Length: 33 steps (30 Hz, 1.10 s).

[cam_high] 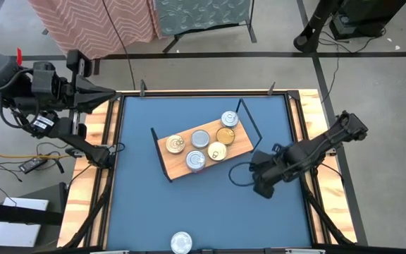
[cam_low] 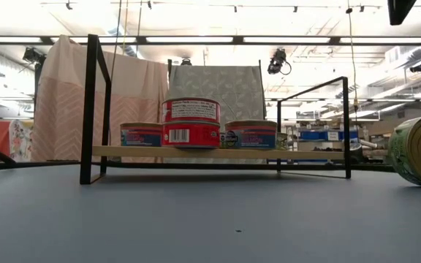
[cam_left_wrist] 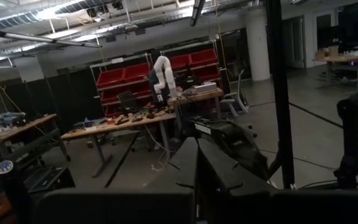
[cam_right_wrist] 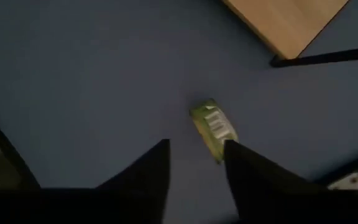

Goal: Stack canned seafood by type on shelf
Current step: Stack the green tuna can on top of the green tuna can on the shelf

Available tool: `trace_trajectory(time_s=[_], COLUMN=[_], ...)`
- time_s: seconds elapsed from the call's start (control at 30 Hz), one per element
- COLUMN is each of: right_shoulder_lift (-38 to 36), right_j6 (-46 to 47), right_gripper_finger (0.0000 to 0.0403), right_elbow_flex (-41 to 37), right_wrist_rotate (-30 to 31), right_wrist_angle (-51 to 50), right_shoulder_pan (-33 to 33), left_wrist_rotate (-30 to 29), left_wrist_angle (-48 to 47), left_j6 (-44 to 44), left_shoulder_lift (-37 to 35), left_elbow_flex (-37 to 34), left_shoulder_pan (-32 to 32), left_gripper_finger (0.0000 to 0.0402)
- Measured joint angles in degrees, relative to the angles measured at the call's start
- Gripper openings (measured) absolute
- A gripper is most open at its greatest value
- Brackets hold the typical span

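The shelf (cam_high: 204, 149) is sitting tilted at the centre of the blue desk (cam_high: 139, 204) in the high view, carrying at least seven cans (cam_high: 200, 138), some silver-lidded, some gold. Another silver can (cam_high: 180, 242) is lying at the bottom edge of the frame. A green can (cam_right_wrist: 212, 129) is lying on its side just beyond the right gripper (cam_right_wrist: 196, 158), whose fingers are standing apart, gripping nothing. The left gripper (cam_left_wrist: 197, 168), closed and empty, is waiting off the desk at upper left.
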Motion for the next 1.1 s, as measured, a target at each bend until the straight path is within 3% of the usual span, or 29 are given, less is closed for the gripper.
trace_trajectory(time_s=[0.23, 0.37, 0.57, 0.73, 1.1], right_shoulder_lift=[-4.1, -7.0, -11.2, -13.5, -13.7], right_j6=[-7.8, -10.7, -13.1, -15.3, -30.0], right_gripper_finger=[0.0277, 0.0313, 0.0322, 0.0322, 0.0334], right_elbow_flex=[-3.0, -9.9, -20.9, -25.5, -31.9], right_wrist_rotate=[-3.7, -10.4, -19.9, -22.0, -24.0], right_wrist_angle=[-2.8, 0.3, 6.7, 12.1, 17.1], right_shoulder_pan=[-4.0, -5.2, -5.4, -6.5, -14.1], left_wrist_rotate=[2.7, 5.0, 5.0, 4.9, 4.8], left_wrist_angle=[-1.7, -2.0, -1.8, -1.0, 1.9], left_j6=[-0.8, -0.7, -0.1, 0.5, 0.7], left_shoulder_lift=[1.2, 2.6, 3.9, 4.9, 7.3], left_elbow_flex=[0.0, 0.0, 0.0, 0.0, 0.0], left_shoulder_pan=[0.0, 0.0, 0.0, 0.0, 0.0], left_gripper_finger=[0.0013, 0.0013, 0.0013, 0.0023, 0.004])
